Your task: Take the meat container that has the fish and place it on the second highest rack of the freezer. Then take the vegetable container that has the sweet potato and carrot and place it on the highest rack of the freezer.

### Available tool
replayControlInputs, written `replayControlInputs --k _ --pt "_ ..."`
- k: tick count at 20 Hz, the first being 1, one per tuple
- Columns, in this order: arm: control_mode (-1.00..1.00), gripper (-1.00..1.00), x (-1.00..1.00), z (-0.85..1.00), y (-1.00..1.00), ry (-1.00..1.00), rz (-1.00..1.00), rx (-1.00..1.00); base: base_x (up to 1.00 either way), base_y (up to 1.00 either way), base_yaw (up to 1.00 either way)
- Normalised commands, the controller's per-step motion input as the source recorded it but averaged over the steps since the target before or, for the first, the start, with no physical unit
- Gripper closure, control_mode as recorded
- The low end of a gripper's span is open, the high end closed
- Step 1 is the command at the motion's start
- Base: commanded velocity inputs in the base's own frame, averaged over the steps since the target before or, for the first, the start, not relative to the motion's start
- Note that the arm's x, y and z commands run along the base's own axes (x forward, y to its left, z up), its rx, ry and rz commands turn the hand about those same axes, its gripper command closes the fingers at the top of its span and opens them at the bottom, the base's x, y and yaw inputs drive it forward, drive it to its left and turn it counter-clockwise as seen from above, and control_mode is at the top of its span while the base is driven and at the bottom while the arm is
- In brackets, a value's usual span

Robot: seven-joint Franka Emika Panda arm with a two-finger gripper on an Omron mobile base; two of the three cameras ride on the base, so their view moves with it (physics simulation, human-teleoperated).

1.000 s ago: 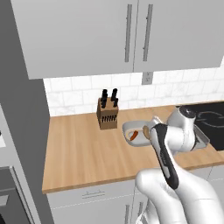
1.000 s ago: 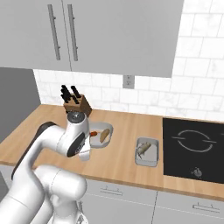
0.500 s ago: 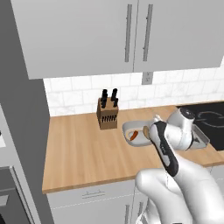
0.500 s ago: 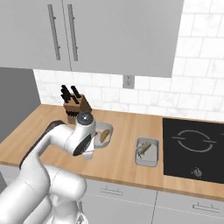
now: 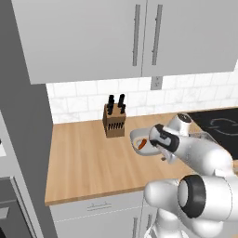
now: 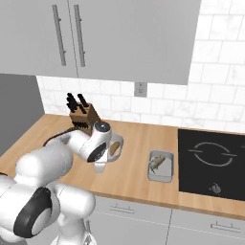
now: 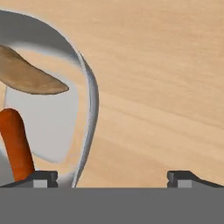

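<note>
A knife block (image 5: 115, 122) stands at the back of the wooden counter (image 5: 88, 162) against the tiled wall, with upper cabinets (image 5: 139, 37) overhead and a black cooktop (image 6: 213, 165) to the right. The robot's own forearm crosses in front of the veg tray (image 5: 138, 137), hiding part of it from both sides.

The pincer (image 7: 111, 177) hangs low over the counter with its jaws spread wide and nothing between them. From the hand's own camera, the veg tray's rim (image 7: 89, 109) curves up just inside one fingertip (image 7: 41, 178), so the open jaws straddle that edge, one finger over the tray and the other over bare wood. Inside the tray lie the carrot (image 7: 16, 146), close to that finger, and the sweet potato (image 7: 28, 78) farther in.

The fish tray (image 6: 161, 166) sits well apart on the counter between the arm and the cooktop, with the fish (image 6: 156, 162) in it.
</note>
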Motion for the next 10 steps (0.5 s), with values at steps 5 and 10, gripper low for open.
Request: replayControlInputs --k 5,10 --pt "-1.00 -1.00 0.40 -0.17 0.00 0.14 0.00 0.02 0.00 0.00 0.00" --pt "-1.00 -1.00 0.17 -0.28 0.07 0.08 0.00 0.00 0.00 0.00 0.00"
